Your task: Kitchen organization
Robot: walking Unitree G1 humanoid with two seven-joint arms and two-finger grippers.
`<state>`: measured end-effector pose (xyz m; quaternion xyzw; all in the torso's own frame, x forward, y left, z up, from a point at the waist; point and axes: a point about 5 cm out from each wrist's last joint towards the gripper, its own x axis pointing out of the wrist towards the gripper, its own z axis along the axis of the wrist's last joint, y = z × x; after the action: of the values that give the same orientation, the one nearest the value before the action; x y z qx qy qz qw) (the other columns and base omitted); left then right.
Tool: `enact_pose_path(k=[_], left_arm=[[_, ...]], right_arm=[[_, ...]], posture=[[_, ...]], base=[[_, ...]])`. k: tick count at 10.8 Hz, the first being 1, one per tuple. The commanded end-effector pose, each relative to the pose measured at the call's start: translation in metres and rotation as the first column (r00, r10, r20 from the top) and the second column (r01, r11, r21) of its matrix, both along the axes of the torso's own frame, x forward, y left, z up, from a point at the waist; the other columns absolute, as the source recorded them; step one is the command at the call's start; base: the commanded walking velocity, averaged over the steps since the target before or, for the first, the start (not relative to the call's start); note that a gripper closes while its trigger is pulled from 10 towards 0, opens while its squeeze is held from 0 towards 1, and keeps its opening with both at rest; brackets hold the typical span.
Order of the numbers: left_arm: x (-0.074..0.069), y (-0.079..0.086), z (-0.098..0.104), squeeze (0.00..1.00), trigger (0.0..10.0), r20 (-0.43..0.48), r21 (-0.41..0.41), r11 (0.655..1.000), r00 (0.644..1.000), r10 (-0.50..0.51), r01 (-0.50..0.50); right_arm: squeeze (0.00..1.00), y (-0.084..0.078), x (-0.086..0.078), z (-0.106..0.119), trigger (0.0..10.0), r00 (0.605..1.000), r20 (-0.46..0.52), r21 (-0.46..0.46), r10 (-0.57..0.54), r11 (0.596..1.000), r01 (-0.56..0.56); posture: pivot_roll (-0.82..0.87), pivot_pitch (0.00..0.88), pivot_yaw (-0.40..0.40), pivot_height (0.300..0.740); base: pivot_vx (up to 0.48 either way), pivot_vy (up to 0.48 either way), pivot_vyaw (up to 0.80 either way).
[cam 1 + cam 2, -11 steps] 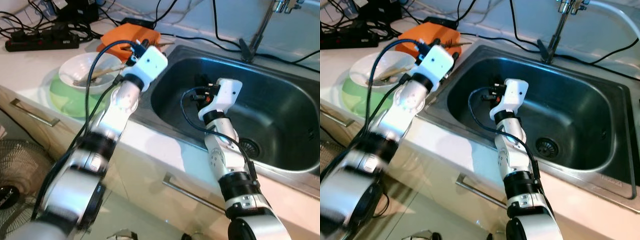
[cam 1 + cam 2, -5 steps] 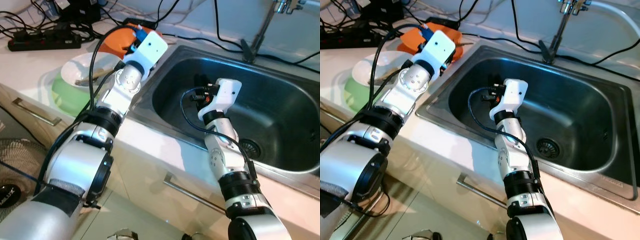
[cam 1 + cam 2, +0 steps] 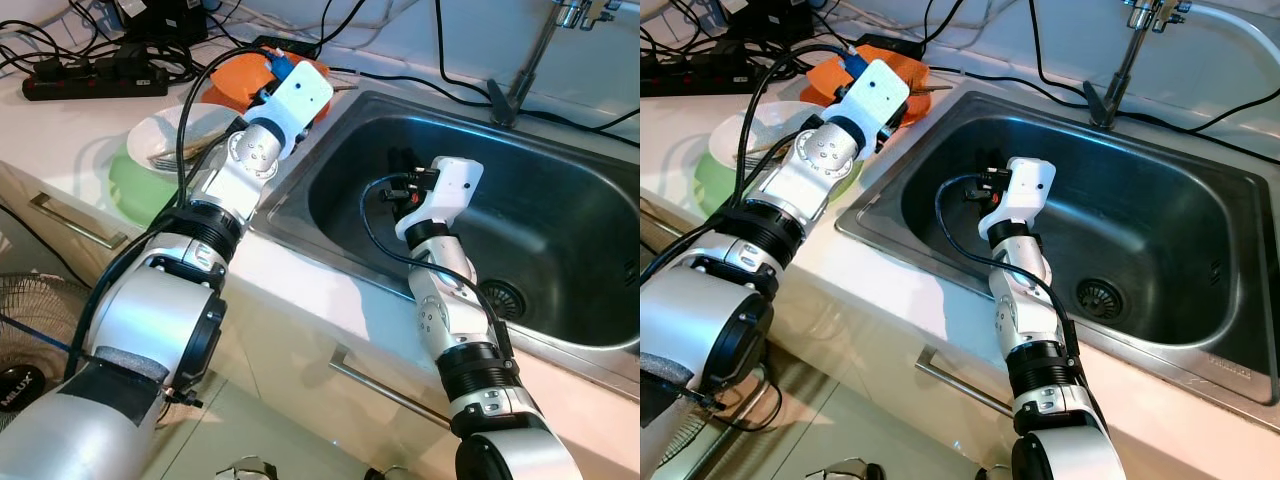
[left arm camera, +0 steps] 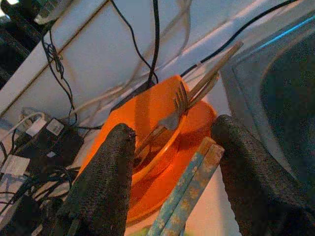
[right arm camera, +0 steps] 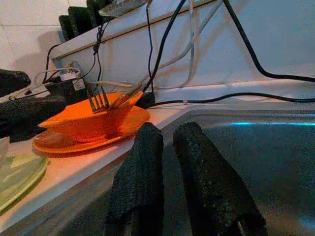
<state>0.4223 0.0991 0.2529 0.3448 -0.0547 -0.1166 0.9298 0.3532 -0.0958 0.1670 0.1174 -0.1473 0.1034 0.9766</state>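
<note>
Up on the worktop (image 3: pixel 70 130), the left gripper (image 4: pixel 170 162) hangs spread wide over the orange bowl (image 4: pixel 147 123) holding a fork (image 4: pixel 172 110); the right gripper (image 5: pixel 165 162), fingers nearly together, hovers above the sink (image 3: pixel 560 220).

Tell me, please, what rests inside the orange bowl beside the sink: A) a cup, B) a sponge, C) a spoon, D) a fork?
D: in the left wrist view, a fork leans in the orange bowl with its tines up, just ahead of the open left gripper.
</note>
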Motion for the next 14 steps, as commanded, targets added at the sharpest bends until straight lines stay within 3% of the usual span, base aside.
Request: enact_pose_path(k=[1,3,9,10,11,14], left_arm=[[0.001,-0.001,0.004,0.00,10.0,-0.016,0.029,0.999,1.000,-0.016,0.016],[-0.001,-0.008,-0.001,0.00,10.0,-0.052,0.053,0.997,0.997,-0.061,0.064],[0.001,0.002,-0.009,0.00,10.0,-0.117,0.093,0.995,0.993,-0.012,0.023],[0.001,0.003,-0.008,0.00,1.5,-0.119,0.089,0.996,0.993,-0.005,0.015],[0.001,0.004,-0.008,0.00,0.0,-0.118,0.087,0.996,0.993,-0.003,0.013],[0.001,0.005,-0.007,0.00,0.0,-0.112,0.083,0.997,0.994,0.003,0.007]], right_arm=[[0.00,-0.001,0.000,-0.006,10.0,1.000,-0.028,0.014,-0.011,1.000,0.011],[0.00,-0.001,0.000,-0.007,10.0,0.999,-0.033,0.024,-0.014,1.000,0.015],[0.00,-0.001,0.001,-0.007,10.0,0.999,-0.034,0.026,-0.014,1.000,0.015],[0.00,-0.002,0.001,-0.007,10.0,0.999,-0.033,0.026,-0.016,1.000,0.017],[0.00,-0.002,0.001,-0.007,10.0,0.999,-0.033,0.026,-0.017,0.999,0.018],[0.00,-0.002,0.002,-0.007,10.0,0.999,-0.034,0.027,-0.017,0.999,0.018]], posture=[[0.05,0.059,0.004,0.740],[0.05,0.060,0.005,0.740],[0.05,0.062,0.004,0.740],[0.05,0.062,0.002,0.740],[0.05,0.063,0.002,0.740],[0.06,0.063,0.001,0.740]], base=[[0.000,0.000,0.00],[0.000,0.000,0.00],[0.000,0.000,0.00],[0.000,0.000,0.00],[0.000,0.000,0.00],[0.000,0.000,0.00]])
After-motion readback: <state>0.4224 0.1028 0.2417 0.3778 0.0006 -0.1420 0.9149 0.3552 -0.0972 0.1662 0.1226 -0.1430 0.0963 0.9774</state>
